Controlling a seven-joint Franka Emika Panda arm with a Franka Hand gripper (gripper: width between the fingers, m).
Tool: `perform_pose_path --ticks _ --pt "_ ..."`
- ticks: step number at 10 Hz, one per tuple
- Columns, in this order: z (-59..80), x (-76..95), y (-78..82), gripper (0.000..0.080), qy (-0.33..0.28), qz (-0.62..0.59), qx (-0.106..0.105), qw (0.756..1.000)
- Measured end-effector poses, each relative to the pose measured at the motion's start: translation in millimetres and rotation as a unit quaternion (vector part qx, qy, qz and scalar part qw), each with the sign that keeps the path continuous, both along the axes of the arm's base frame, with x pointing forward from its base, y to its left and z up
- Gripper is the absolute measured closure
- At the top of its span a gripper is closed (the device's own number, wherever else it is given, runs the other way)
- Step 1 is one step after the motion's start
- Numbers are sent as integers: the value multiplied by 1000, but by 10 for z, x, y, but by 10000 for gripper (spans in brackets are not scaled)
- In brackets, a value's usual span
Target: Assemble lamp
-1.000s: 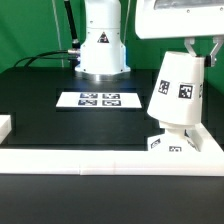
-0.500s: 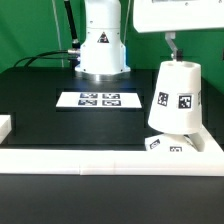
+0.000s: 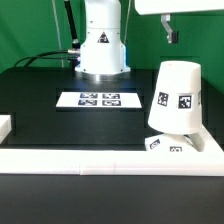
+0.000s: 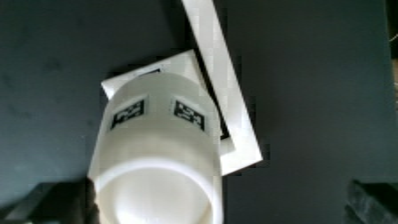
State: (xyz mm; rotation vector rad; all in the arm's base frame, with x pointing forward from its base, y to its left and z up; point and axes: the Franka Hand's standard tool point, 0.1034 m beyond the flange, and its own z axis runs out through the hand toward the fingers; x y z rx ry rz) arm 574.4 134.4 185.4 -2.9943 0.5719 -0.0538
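Observation:
The white cone shade [image 3: 177, 96] stands upright on the flat square base [image 3: 158, 146] at the exterior view's right, tags facing front. The bulb is hidden under the shade. My gripper [image 3: 188, 36] hangs above the shade, clear of it; only one dark finger [image 3: 169, 31] shows there. In the wrist view the shade [image 4: 164, 150] fills the middle with its rounded top nearest the camera, and the base [image 4: 242, 152] shows beneath it. The two fingertips [image 4: 50, 206] sit far apart at the picture's corners, so the gripper [image 4: 214, 206] is open and holds nothing.
A white raised wall [image 3: 90, 160] runs across the table, just before the base. The marker board [image 3: 99, 100] lies mid-table. The white robot pedestal [image 3: 102, 45] stands behind it. A white block [image 3: 5, 127] sits at the exterior view's left edge.
The gripper let go of the shade and rose straight up. The shade went from tilted to upright on the base.

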Motion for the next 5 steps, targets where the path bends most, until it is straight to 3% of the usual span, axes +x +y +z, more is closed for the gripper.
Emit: perform_pose_path --ticks 5 --pt "-24 -17 34 101 2 -1 0 1000"
